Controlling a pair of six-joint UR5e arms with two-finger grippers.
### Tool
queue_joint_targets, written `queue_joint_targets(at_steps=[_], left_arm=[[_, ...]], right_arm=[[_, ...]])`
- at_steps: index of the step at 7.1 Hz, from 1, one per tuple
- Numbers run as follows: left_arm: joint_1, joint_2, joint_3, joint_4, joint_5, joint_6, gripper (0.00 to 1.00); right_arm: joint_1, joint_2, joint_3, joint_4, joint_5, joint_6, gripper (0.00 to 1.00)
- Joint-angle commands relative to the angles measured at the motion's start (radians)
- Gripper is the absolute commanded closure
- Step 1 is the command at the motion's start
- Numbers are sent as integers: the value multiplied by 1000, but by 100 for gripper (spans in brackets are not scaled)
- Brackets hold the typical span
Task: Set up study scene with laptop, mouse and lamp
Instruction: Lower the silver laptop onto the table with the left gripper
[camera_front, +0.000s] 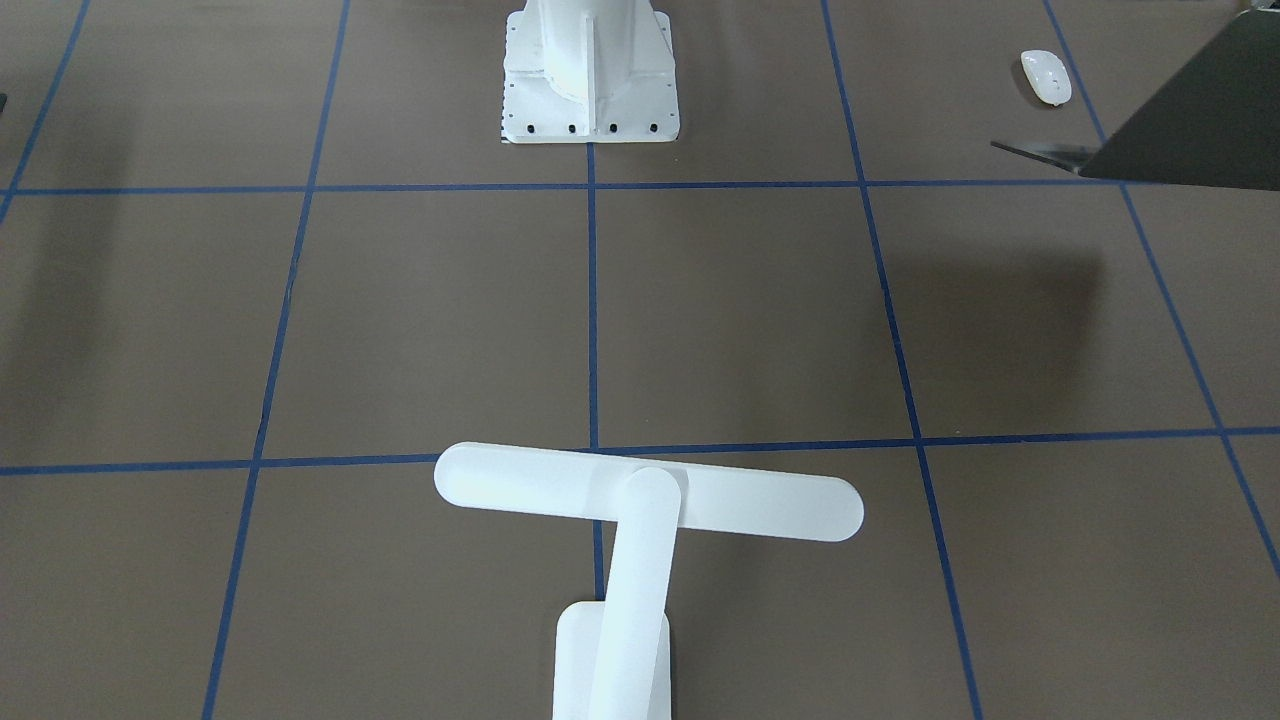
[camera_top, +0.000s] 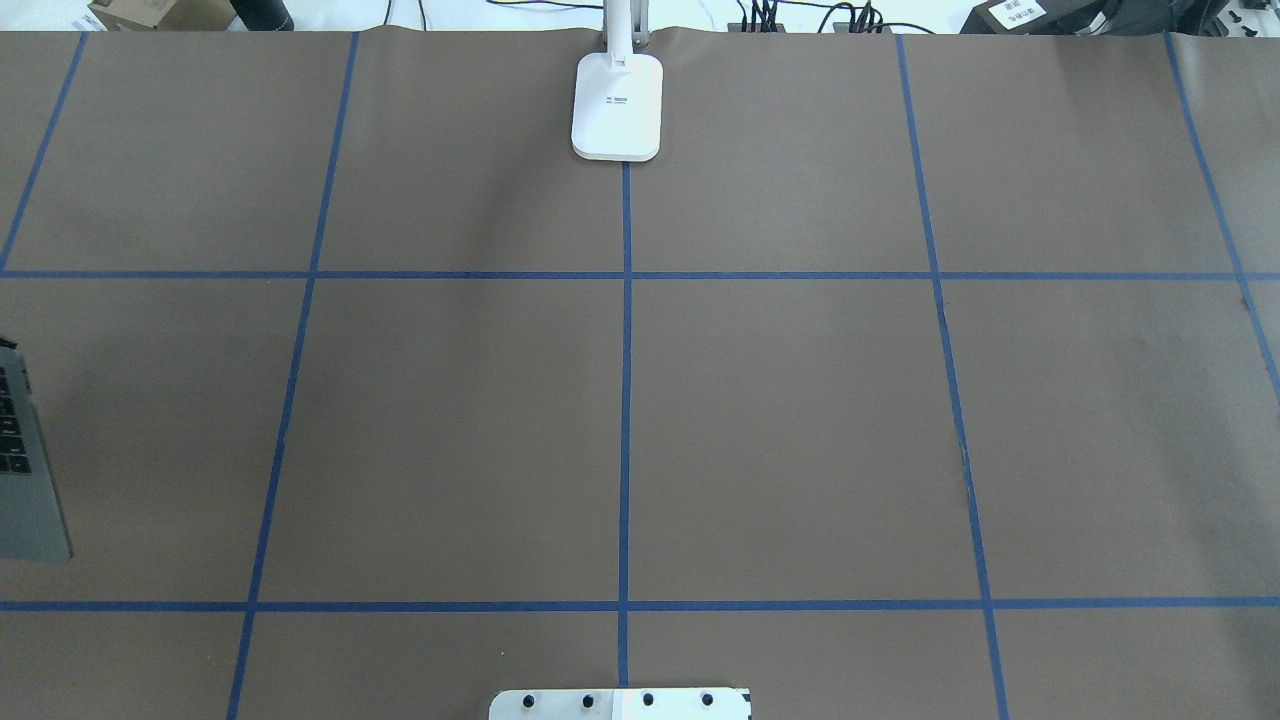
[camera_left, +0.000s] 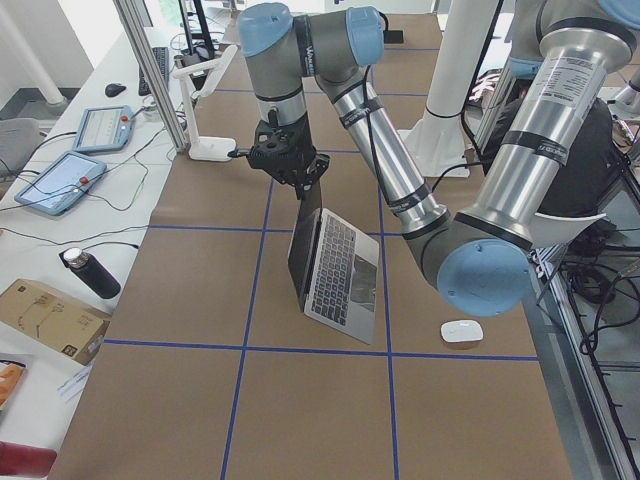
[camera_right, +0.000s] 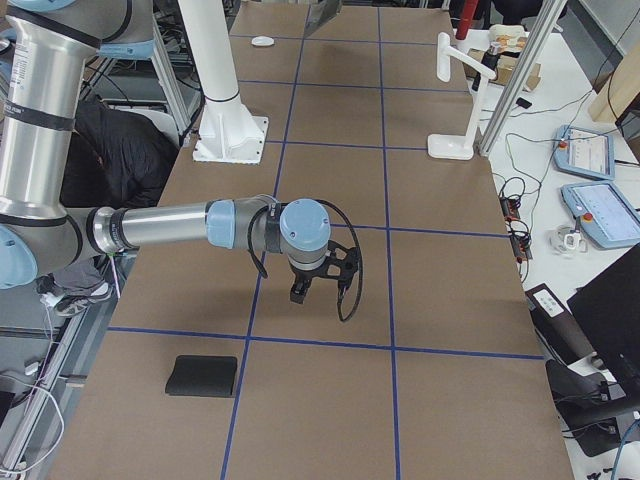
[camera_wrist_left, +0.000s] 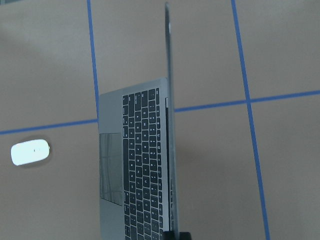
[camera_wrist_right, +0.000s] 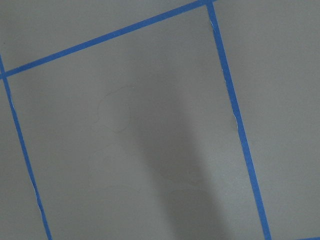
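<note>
Left jaws: at the top edge of the laptop's (camera_left: 335, 265) raised screen, upper middle of the left-side view; the wrist view shows only a dark sliver there, but they are clenched.
Right jaws: over bare table (camera_right: 440, 300), mid-frame in the right-side view; released.
Laptop: open, base hanging in the air, at the overhead view's left edge.
Mouse (camera_left: 462, 331): near the laptop's front corner, not touching it.
Lamp (camera_front: 640, 500): upright at the overhead view's top centre, well apart from both.
Risk: force on the thin screen edge could slip off, or skid the base into the mouse.
</note>
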Motion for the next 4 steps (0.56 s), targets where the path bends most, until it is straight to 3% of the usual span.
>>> queue_joint_targets(at_steps=[1,4], left_arm=[[120,-80,-22,5,-37,-210,100],[271,-111,-22,-32,-40,-326,100]], right_arm=[[0,7,-7,0,0,3,0],[-2,9,-15,0,3,3,0]])
